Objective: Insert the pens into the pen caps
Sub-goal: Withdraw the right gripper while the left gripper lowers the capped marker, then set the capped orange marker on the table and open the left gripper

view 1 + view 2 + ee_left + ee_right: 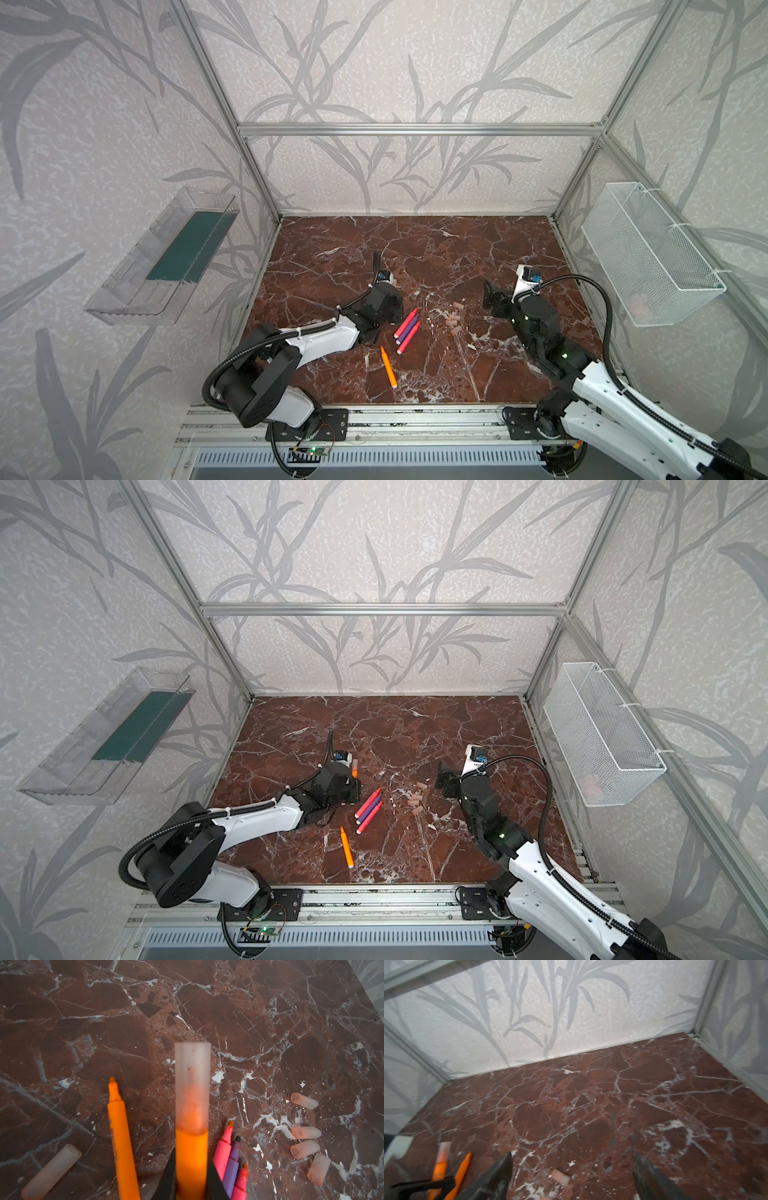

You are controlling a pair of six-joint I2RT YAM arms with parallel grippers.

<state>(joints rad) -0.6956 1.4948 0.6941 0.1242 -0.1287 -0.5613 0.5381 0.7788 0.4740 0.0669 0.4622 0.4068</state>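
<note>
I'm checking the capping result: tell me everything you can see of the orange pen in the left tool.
The orange pen is a smooth, plastic-looking stick, clamped in the shut left tool. A frosted translucent cap sits over its tip, which shows faintly through. It seems lifted off the marble table, touching nothing else.

Red-brown marble tabletop (pixel 457 257), orange pen (pixel 388 368), pink & purple pens (pixel 407 330) bunched, pale caps (pixel 456 330) nr them

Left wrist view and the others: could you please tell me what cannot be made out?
- Orange pen, left wrist view: rear end cut off by the picture's edge.
- Its cap, same view: blur hides how far it is seated.
- Wire basket, both top views: pinkish contents too small, behind mesh.
</note>
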